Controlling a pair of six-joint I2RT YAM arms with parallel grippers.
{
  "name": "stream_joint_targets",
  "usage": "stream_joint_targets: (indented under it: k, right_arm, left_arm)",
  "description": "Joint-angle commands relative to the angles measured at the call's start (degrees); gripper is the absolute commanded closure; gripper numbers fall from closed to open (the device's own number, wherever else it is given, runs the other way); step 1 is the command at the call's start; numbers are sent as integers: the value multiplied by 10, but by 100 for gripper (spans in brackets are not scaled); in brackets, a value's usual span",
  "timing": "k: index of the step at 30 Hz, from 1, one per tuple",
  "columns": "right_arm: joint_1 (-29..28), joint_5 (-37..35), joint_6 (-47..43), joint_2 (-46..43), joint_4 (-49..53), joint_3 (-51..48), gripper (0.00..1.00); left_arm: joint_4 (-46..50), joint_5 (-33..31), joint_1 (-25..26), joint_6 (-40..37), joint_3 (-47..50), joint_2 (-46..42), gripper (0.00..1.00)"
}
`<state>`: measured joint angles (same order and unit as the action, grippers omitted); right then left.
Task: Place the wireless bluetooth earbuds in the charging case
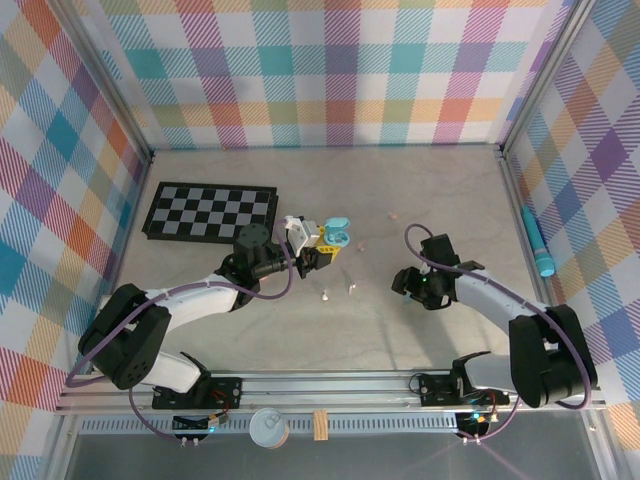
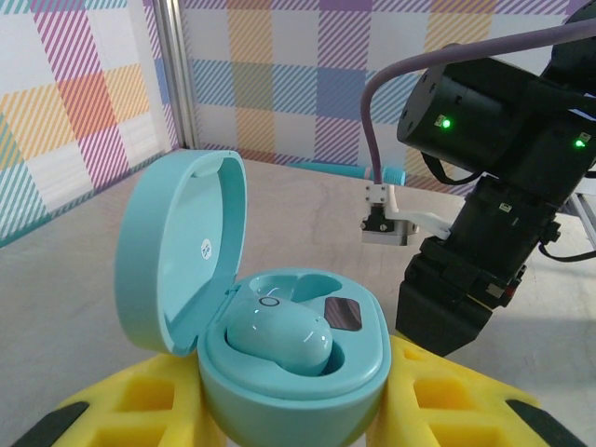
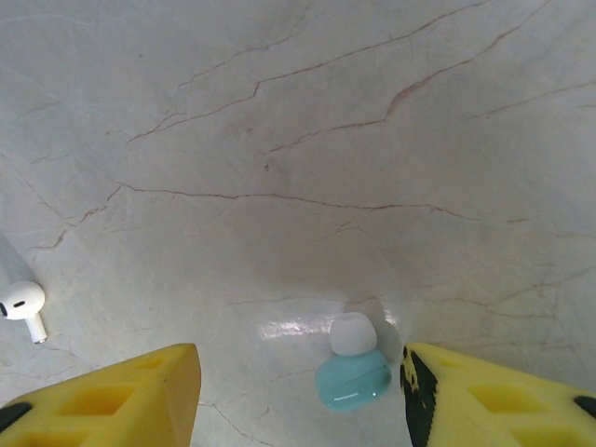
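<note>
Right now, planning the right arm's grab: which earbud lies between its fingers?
The light blue earbud, white-tipped, lies inside the open right gripper; the white stemmed earbud lies well outside its fingers.

no legible text; tiny unreadable mark inside charging case (image 2: 191, 251)

Pastel plaid walls (image 1: 340, 70) (aluminium-framed) enclose a veined, marble-look tabletop (image 1: 400, 200) under even light.
</note>
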<state>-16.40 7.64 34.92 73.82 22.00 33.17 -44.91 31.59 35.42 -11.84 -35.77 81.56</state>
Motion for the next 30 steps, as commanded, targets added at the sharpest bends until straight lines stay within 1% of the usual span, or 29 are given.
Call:
stream_joint_targets:
  k: [1,8,12,18,25,28,30]
  right_arm:
    - [3,16,-30,8,-15,10,41]
    - [2,72,-41,9,-14,4,42]
    - [1,82,-40,-1,5,0,43]
    - [-9,111,-32,2,7,0,43]
    - [-29,122,-49,18,29,33,43]
    - [-40,94,-60,10,75,59,43]
    - [-47,55,-69,1,116,81,43]
  left_arm:
    - [-4,12,-4,-13,4,-18,74]
    - [1,10,-4,-14,5,-24,74]
    - [3,14,-4,-16,4,-26,74]
    - [4,18,-4,-18,-3,-19,74]
    - [5,17,-4,-20,-4,-20,74]
    - [10,12,-4,-26,-1,-26,74]
    - [11,7,-4,-27,3,-31,74]
